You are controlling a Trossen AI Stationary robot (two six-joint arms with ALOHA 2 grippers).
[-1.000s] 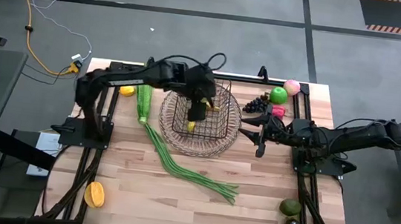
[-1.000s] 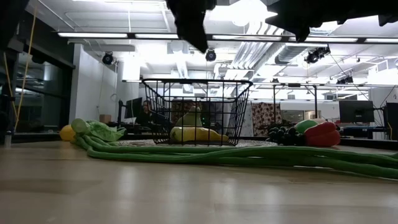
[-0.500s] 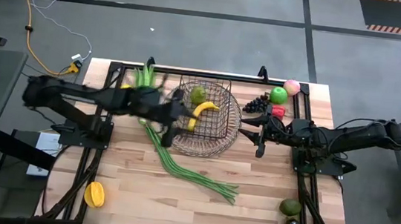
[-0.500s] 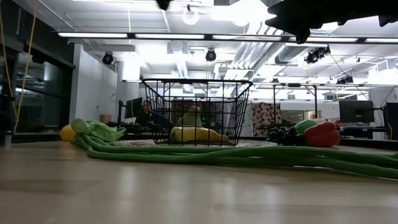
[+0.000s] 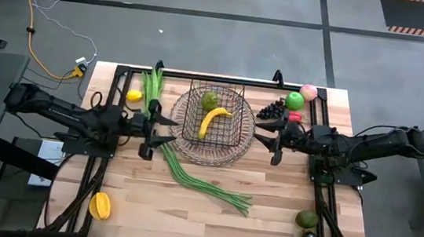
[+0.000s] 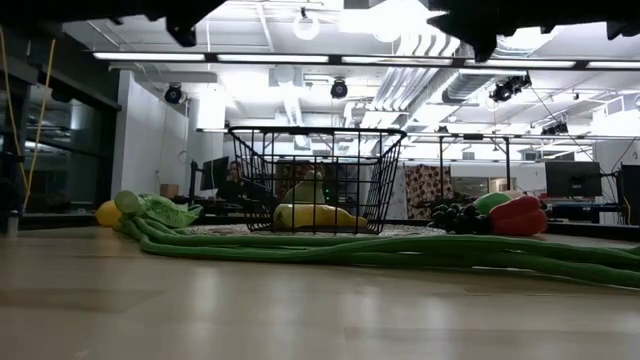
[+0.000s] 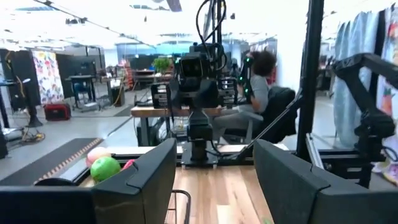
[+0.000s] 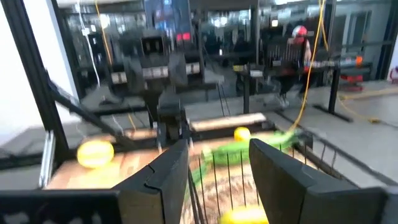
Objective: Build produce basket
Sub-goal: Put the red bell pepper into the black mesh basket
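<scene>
Table: pale wooden top (image 5: pixel 209 221) framed by dark rails, with a grey floor around it and an office space behind in the low view.
Basket: the basket (image 5: pixel 213 123) stands at the middle of the far half of the table, upright, already holding a banana (image 5: pixel 213 121) and a green fruit (image 5: pixel 211 100).
Left gripper: the left gripper (image 5: pixel 160 126) hovers just beside the basket's left rim, fingers spread apart and holding nothing (the left wrist view shows clear space between them).
Right gripper: the right gripper (image 5: pixel 264 136) waits just off the basket's right rim, fingers likewise parted and empty.
Long beans: the long green beans (image 5: pixel 190 171) run from a leafy end near the far-left corner, pass under the left gripper, and stretch diagonally toward the near-right; the long axis lies slantwise across the table.
Nearer arm for beans: the left, since the bundle sits directly beneath it.
Lemon: the lemon (image 5: pixel 134 95) lies just behind the left arm, also on its side.
Right-side produce: grapes (image 5: pixel 271 109), a green apple (image 5: pixel 294 100) and a pink apple (image 5: pixel 308 91) sit close behind the right gripper, so these look like its share.
Near edge: an orange fruit (image 5: pixel 99 204) at the near-left and two avocados (image 5: pixel 308 220) at the near-right lie well apart from both grippers.
</scene>
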